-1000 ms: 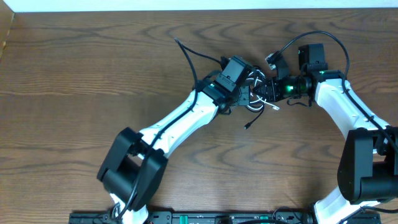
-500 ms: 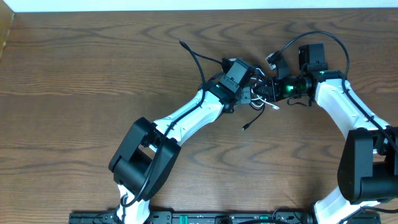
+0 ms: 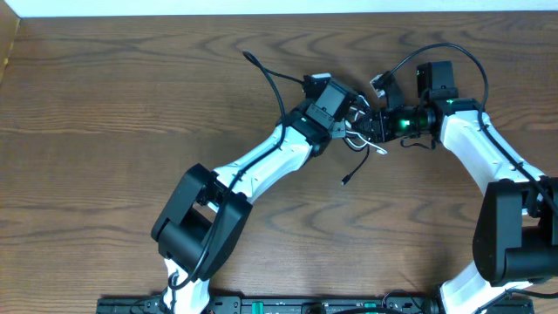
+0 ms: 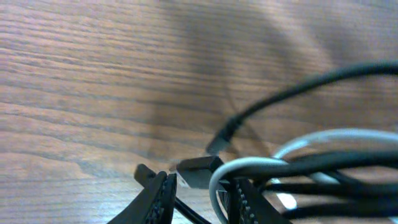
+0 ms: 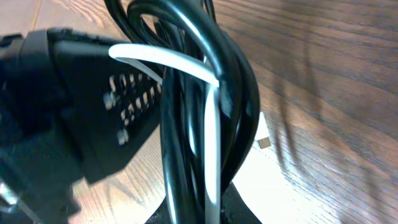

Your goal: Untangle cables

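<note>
As right pincer (image 3: 375, 125) clamps the two cables (image 5: 233, 93), one black entwines one white.

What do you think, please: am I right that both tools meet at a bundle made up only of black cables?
Not quite: the bundle is not only black. The right wrist view shows a white cable running among the black cables. The rest holds: the left tool and the right tool do meet at it.
</note>
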Robot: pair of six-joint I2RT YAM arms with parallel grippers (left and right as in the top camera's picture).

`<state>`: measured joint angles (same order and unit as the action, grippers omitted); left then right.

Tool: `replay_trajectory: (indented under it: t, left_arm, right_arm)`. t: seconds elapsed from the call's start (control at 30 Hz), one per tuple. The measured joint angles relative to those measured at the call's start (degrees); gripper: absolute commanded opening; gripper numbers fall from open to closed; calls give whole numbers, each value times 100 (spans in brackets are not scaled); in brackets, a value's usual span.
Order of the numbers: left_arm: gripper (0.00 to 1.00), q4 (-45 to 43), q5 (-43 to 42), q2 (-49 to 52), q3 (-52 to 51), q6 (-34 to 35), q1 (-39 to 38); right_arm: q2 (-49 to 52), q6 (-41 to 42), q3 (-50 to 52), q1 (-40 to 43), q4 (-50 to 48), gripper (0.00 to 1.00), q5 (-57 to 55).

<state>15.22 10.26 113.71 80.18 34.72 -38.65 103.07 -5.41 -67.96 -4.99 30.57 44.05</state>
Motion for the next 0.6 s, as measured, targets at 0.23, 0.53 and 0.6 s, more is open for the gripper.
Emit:
replay_trajectory:
  t: [0.23, 0.53, 0.6]
  left_arm:
    - [8, -28, -146, -2, 28, -20, 149]
    - [25, -22, -374, -2, 31, -138, 350]
    - [28, -9, -514, -2, 33, -173, 481]
  right_arm:
    - [20, -2, 0, -72, -33, 1, 48]
    - [28, -2, 0, -74, -44, 1, 70]
    - [42, 0, 0, -83, -61, 1, 98]
